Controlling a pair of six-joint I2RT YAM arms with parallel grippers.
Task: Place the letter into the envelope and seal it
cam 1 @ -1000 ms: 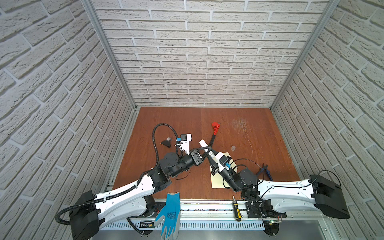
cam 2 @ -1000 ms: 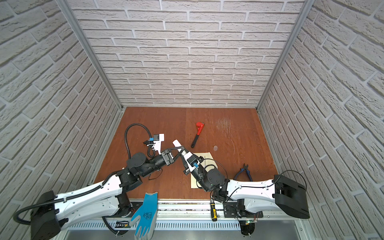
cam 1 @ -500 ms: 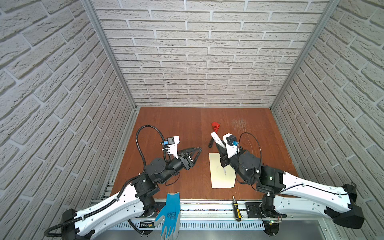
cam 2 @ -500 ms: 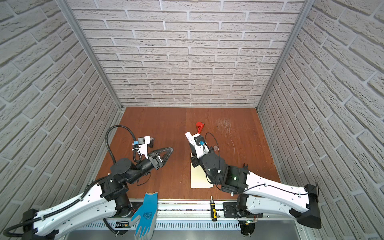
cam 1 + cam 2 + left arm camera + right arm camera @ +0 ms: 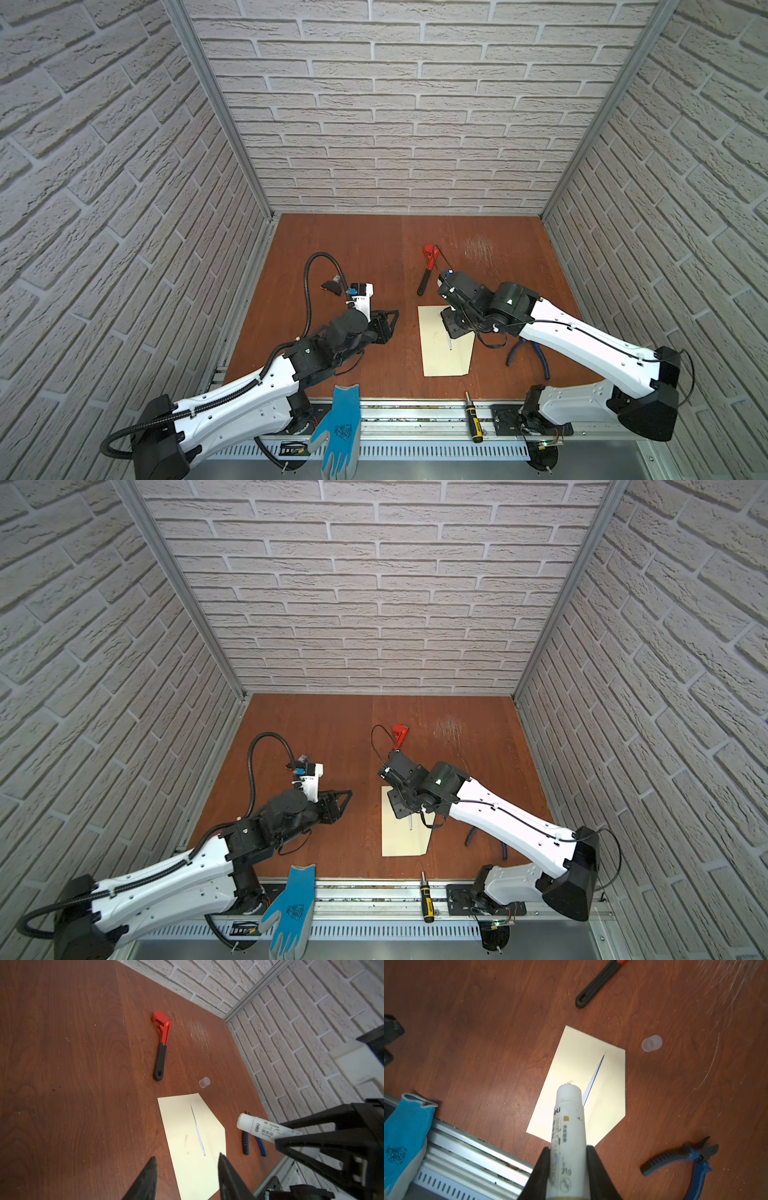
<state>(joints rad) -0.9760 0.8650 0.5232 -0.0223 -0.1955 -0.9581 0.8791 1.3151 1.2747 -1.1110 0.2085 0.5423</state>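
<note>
The cream envelope (image 5: 436, 357) (image 5: 399, 841) lies flat near the table's front middle. Of the letter only a thin white strip with a blue edge (image 5: 594, 1077) (image 5: 197, 1130) shows along a slit in the envelope's face. My right gripper (image 5: 568, 1148) (image 5: 452, 325) is shut on a white glue stick (image 5: 569, 1118) (image 5: 259, 1127), uncapped, its tip hanging over the middle of the envelope (image 5: 571, 1059); whether it touches the paper I cannot tell. My left gripper (image 5: 187, 1156) (image 5: 390, 318) (image 5: 345, 796) stands open and empty, left of the envelope (image 5: 187, 1172).
A red wrench (image 5: 428, 266) (image 5: 162, 1043) lies behind the envelope, with the clear glue cap (image 5: 204, 1082) (image 5: 652, 1043) beside the envelope's far corner. Blue pliers (image 5: 685, 1157) (image 5: 528, 353) lie to the right. A blue glove (image 5: 338, 428) and a screwdriver (image 5: 473, 417) rest on the front rail.
The two grippers, close together a second ago, have parted. My left gripper drew back left and opened. My right arm carried the glue stick right and over the envelope.
</note>
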